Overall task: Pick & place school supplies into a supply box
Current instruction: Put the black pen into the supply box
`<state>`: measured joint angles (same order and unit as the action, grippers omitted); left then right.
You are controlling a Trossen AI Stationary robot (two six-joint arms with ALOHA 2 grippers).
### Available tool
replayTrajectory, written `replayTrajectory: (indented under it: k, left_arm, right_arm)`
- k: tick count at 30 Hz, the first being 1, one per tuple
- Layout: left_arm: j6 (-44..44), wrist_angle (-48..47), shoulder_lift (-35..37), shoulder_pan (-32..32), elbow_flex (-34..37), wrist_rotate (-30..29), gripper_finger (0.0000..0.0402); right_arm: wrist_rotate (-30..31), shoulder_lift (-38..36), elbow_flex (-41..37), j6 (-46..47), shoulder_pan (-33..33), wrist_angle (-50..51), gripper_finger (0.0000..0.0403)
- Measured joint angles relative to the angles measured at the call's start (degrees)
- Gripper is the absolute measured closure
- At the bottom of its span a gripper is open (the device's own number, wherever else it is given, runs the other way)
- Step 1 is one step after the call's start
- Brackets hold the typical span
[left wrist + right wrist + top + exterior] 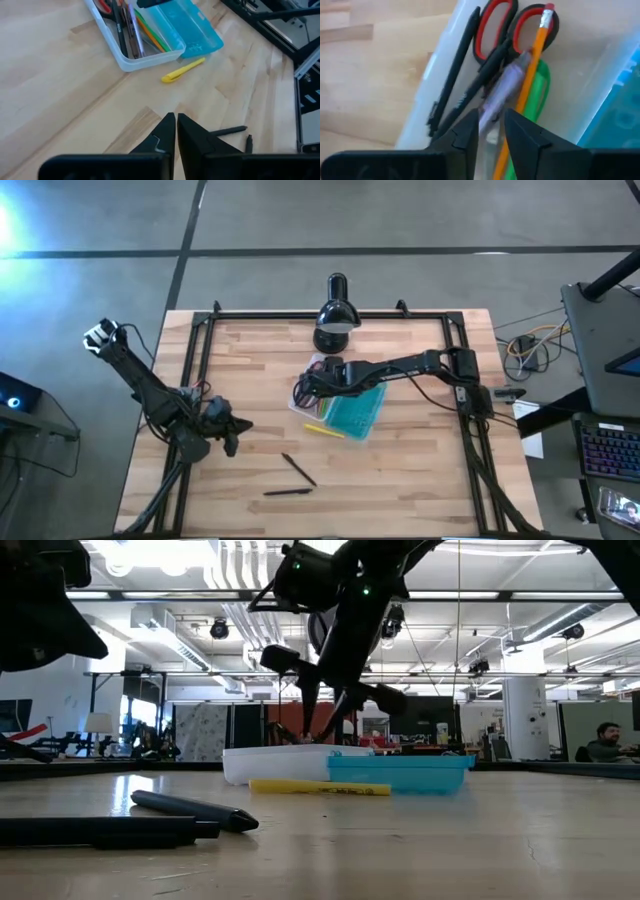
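Note:
The supply box's clear tray sits mid-table with its turquoise lid beside it. In the tray lie red-handled scissors, two dark pens, an orange pencil and a green pen. My right gripper reaches down into the tray, slightly open just above a pale lavender pen. A yellow pen lies by the lid, and two dark pens lie nearer. My left gripper hovers shut over the left of the table. My right gripper holds its two fingers apart above the lavender pen's closer end, coming from above and slanting down into the tray. The pen's far end rests on the scissors and other pens in the tray.
A black desk lamp stands at the far edge, just behind the tray. A black frame runs along the table's left, right and far sides. The near half of the table holds only the two dark pens.

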<state>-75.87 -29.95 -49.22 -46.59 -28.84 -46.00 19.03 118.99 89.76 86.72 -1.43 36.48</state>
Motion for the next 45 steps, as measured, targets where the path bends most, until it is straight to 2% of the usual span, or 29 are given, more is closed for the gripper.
replayTrajectory:
  k: [6, 10, 14, 17, 23, 27, 30, 37, 41, 45]
  left_arm:
    - [0.5, 1.4, -1.9, 0.0, 0.0, 1.2, 0.0361]
    - [6.0, 5.3, -3.6, 0.0, -0.1, 3.9, 0.0333]
    - [19.4, 11.5, -5.6, 0.0, 0.0, 12.0, 0.0325]
    - [24.9, 14.2, -7.9, 0.0, 0.0, 18.0, 0.0325]
    - [25.1, 15.2, -14.4, -0.1, -1.5, 22.0, 0.0326]
    - [26.8, 15.5, -20.2, -0.3, -6.5, 22.1, 0.0326]
    - [28.3, 14.9, -25.5, -0.8, -11.5, 22.1, 0.0326]
    - [29.3, 10.5, -37.9, -2.5, -21.4, 22.2, 0.0326]
    - [29.3, 9.9, -45.4, -2.5, -27.6, 21.8, 0.0326]
    - [29.0, 5.2, -51.9, -1.9, -33.2, 21.6, 0.0326]
  right_arm:
    - [0.6, -2.2, 0.1, -9.3, 0.6, 0.7, 0.027]
    - [3.8, -5.3, 0.6, -22.5, 3.0, 0.6, 0.0239]
    - [3.2, -9.9, 0.9, -40.7, 6.9, 0.6, 0.0215]
    - [3.2, -12.9, 0.9, -47.1, 10.2, 2.7, 0.0206]
    - [4.9, -17.6, 0.9, -45.4, 15.6, 16.3, 0.0204]
    - [9.1, -19.6, 0.8, -42.9, 19.8, 26.8, 0.0204]
    - [9.5, -20.6, 0.6, -42.6, 22.0, 32.4, 0.0204]
    - [9.9, -21.6, -2.8, -43.6, 25.6, 38.4, 0.0204]
    - [10.1, -23.6, -7.6, -43.6, 26.2, 38.1, 0.0204]
    - [10.4, -27.0, -12.6, -43.6, 26.5, 37.6, 0.0204]
